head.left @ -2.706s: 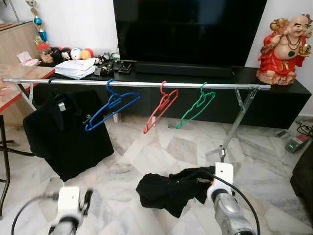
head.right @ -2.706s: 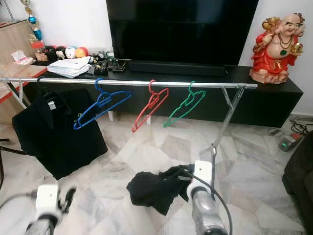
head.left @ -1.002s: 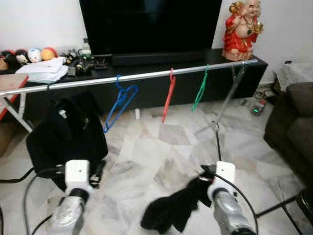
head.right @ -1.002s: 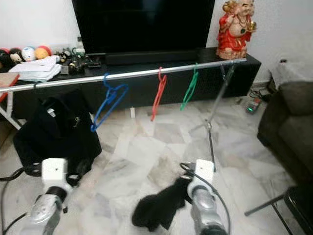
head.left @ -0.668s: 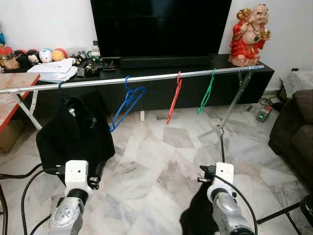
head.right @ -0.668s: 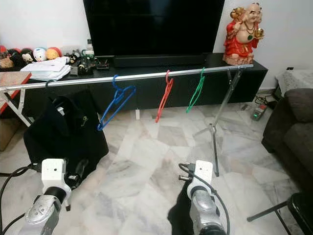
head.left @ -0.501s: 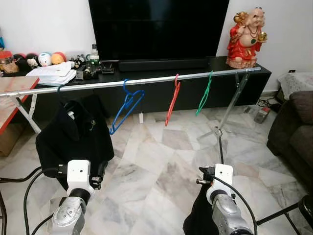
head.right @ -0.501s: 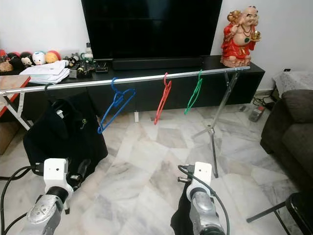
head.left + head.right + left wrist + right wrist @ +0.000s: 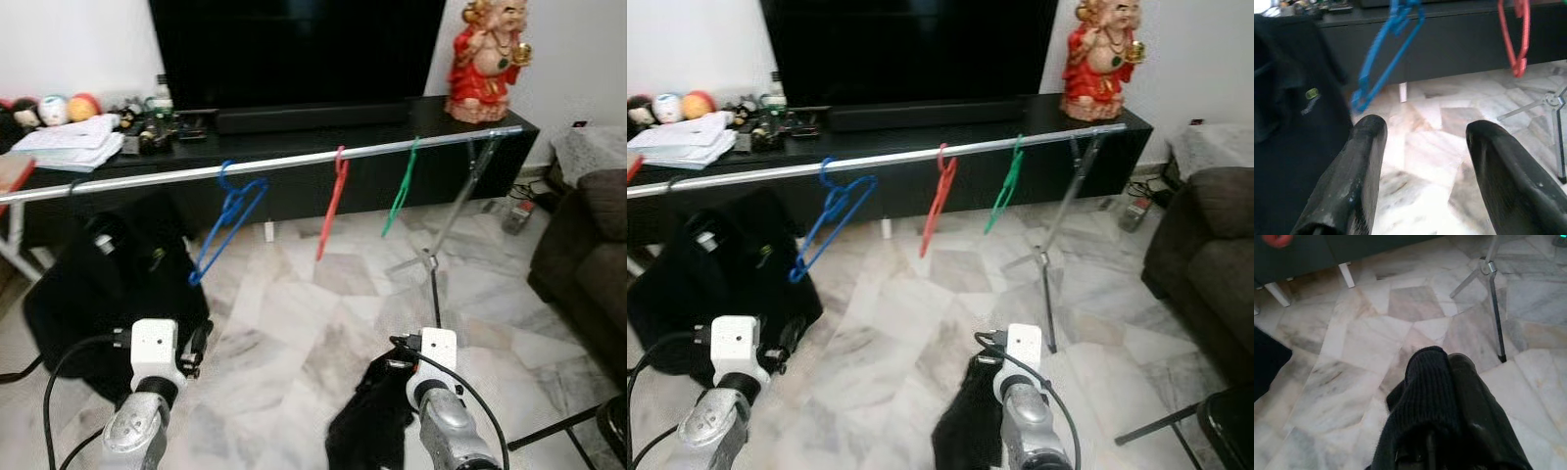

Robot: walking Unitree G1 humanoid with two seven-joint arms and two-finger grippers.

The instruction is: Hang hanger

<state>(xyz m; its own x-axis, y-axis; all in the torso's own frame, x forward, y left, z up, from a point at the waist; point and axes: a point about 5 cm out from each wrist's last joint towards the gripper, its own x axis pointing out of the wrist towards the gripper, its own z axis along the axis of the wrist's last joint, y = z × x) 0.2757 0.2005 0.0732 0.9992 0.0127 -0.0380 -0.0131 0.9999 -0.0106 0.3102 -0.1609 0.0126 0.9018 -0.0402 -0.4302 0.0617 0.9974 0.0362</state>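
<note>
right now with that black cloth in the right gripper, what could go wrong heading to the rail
The black garment dangles low from the right gripper, so it may drag on the marble floor or catch a stand leg. The left gripper is open and empty, and the blue hanger hangs tilted on the rail, so a bump could knock it off.

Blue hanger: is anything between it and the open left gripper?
Nothing visible. Bare marble floor lies between the left gripper and the blue hanger on the rail; the hung black shirt sits beside that path.
</note>
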